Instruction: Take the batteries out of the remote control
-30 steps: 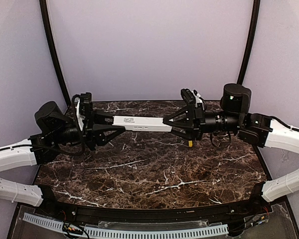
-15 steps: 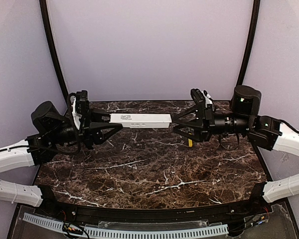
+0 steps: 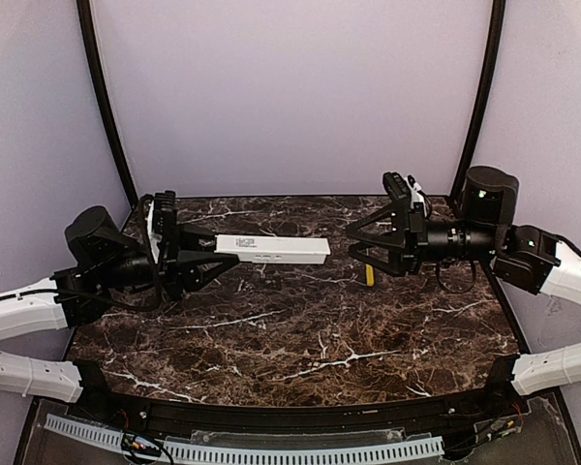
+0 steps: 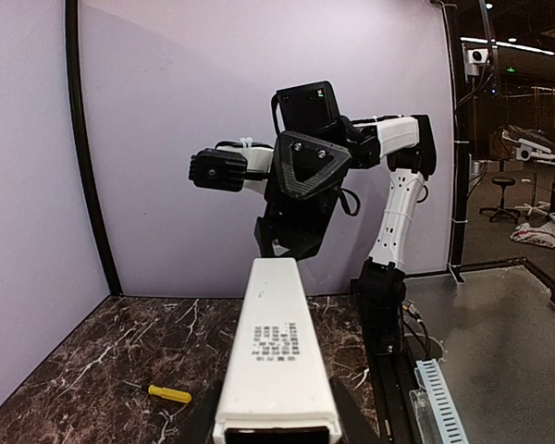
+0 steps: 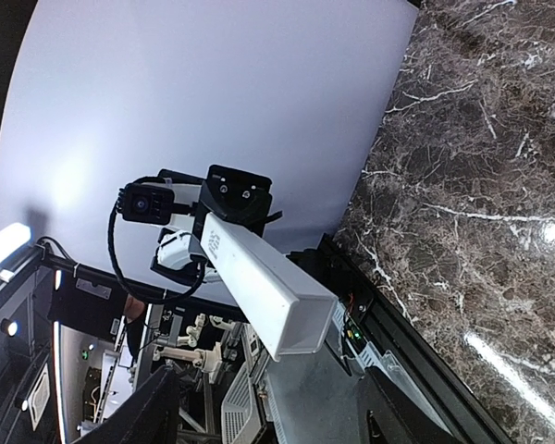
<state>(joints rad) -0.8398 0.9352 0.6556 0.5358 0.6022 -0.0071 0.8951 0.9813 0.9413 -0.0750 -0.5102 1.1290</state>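
At the remote control's (image 3: 271, 248) left end, the left hand (image 3: 213, 256) is closed partway on the white bar and carries it level in the air. Off its free right end the right hand (image 3: 352, 242) stands spread and empty, near but not touching. No batteries show in any view, and the faces on view are plain white with only a printed label, so the unloading looks barely begun, with the bay yet to be opened and the cells taken out; below that free end a yellow-handled screwdriver (image 3: 370, 276) lies on the bench (image 3: 300, 339).
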